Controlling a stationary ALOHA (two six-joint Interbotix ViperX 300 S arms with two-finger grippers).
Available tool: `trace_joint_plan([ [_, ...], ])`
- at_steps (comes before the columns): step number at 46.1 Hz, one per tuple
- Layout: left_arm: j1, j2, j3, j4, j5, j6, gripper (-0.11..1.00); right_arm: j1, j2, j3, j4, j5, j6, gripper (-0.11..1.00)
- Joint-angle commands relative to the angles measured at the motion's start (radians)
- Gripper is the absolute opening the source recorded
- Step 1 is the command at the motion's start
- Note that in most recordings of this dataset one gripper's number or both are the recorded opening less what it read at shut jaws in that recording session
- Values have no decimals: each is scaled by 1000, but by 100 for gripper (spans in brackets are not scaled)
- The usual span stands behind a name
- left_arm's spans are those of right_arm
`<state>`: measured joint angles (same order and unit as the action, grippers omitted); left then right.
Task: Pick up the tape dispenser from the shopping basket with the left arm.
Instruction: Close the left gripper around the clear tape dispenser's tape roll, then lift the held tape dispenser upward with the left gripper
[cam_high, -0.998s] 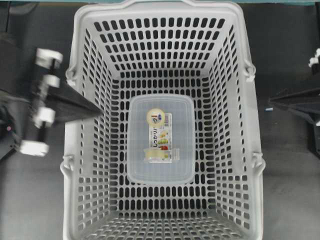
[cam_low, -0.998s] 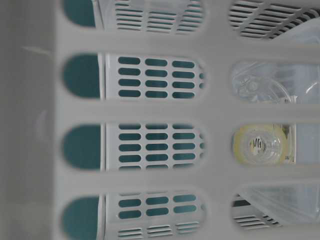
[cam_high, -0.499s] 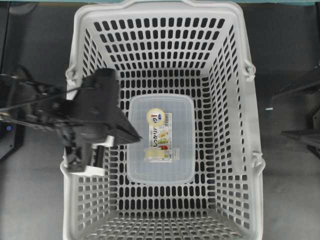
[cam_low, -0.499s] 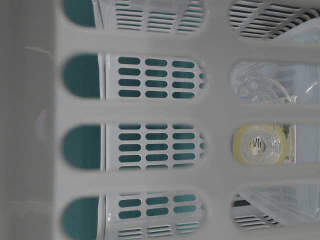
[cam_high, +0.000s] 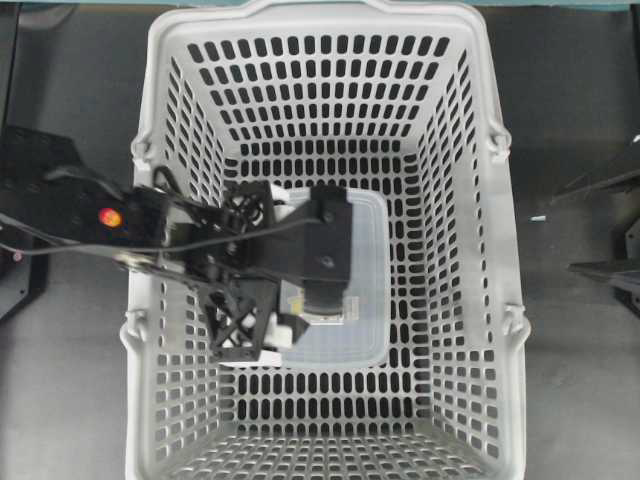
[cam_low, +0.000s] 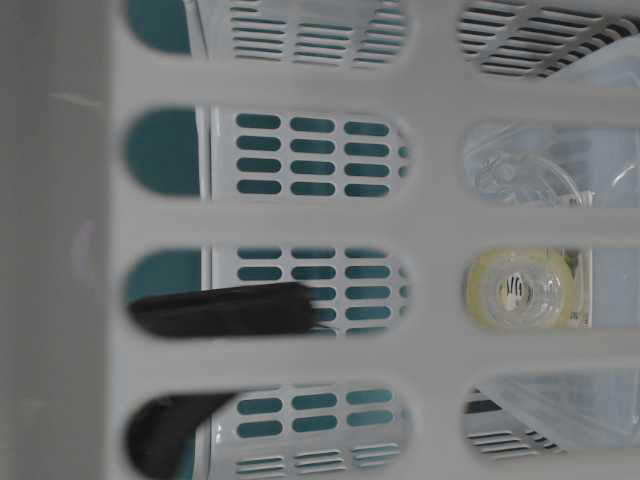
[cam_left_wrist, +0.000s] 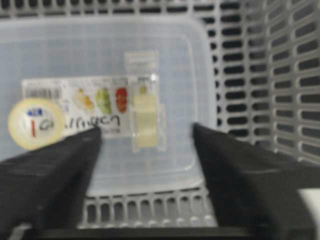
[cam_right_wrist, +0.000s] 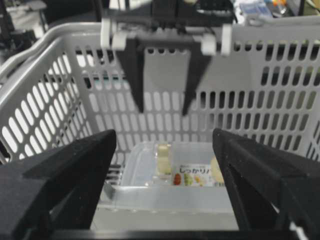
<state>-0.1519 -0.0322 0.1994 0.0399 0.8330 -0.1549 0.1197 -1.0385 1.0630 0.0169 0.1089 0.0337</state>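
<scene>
Hovering my left gripper (cam_left_wrist: 145, 150) inside the basket (cam_high: 470, 250), jaws wide and empty, above the dispenser (cam_left_wrist: 144, 107) on the box (cam_left_wrist: 60, 50); right gripper (cam_right_wrist: 165, 165) open, empty.

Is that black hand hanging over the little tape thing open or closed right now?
Open. In the left wrist view the left hand has its two fingers spread apart, with the tape dispenser lying untouched between them on the lidded box.

Even, soft light fell from above with hardly any shadow, the shopping basket (cam_high: 480, 250) looked pale and washed, its near wall was a blur at table level, and both wrist views showed dark, unfocused fingers.
</scene>
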Motion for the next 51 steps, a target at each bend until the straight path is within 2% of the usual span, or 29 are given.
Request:
trace_joint_plan([
  [1, -5, 20, -15, 3, -2, -3, 83, 3, 3, -17, 3, -5, 0, 74],
  [4, -14, 44, -21, 3, -5, -3, 90, 3, 2, -17, 3, -5, 0, 74],
  [18, -28, 147, -9, 3, -26, -8, 89, 3, -15, -6, 3, -5, 0, 74],
  [29, -26, 164, -9, 3, -52, 2, 86, 3, -37, 12, 3, -5, 0, 74],
  [31, -28, 163, -8, 3, -49, 5, 83, 3, -41, 15, 3, -5, 0, 74],
  [34, -28, 158, -14, 3, -31, 9, 73, 3, -48, 20, 3, -5, 0, 74],
  [41, -25, 127, -49, 3, 43, 15, 29, 3, -61, 31, 3, -6, 0, 74],
  [47, -23, 103, -149, 3, 140, 31, 28, 2, -74, 37, 3, -9, 0, 74],
  [51, -21, 83, -282, 5, 245, 43, 28, 2, -80, 40, 3, -9, 0, 74],
])
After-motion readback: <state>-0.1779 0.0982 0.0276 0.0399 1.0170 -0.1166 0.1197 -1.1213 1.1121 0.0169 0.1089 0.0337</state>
